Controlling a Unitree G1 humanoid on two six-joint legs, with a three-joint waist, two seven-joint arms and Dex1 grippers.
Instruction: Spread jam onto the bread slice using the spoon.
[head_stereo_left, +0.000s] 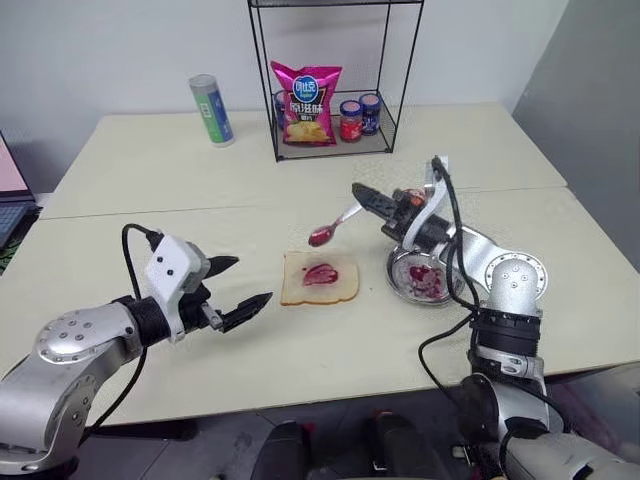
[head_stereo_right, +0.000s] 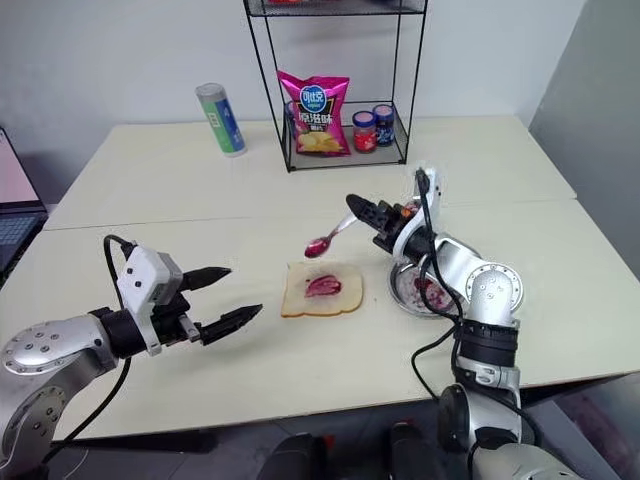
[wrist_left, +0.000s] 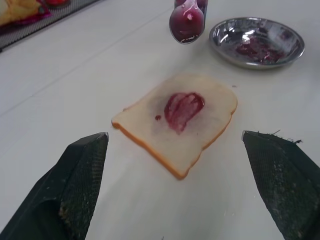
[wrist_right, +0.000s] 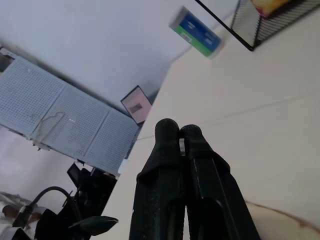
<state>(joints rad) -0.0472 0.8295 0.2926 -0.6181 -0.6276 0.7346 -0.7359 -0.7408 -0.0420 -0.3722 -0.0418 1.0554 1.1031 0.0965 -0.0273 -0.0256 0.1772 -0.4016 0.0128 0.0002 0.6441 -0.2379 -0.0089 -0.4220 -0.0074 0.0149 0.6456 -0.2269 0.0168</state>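
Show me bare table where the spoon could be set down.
Free: the table in front of the bread slice, and the stretch between the slice and the wire rack. Crowded: right of the slice, beside the metal plate under the right pincer.

We seem to face a lab or office: plain pale tables (head_stereo_left: 300, 360), a bare white wall (head_stereo_left: 120, 50), a laptop (head_stereo_left: 12, 200) far left.

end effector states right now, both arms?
Left end effector: open, holding nothing.
Right end effector: shut on the spoon, raised above the bread slice.
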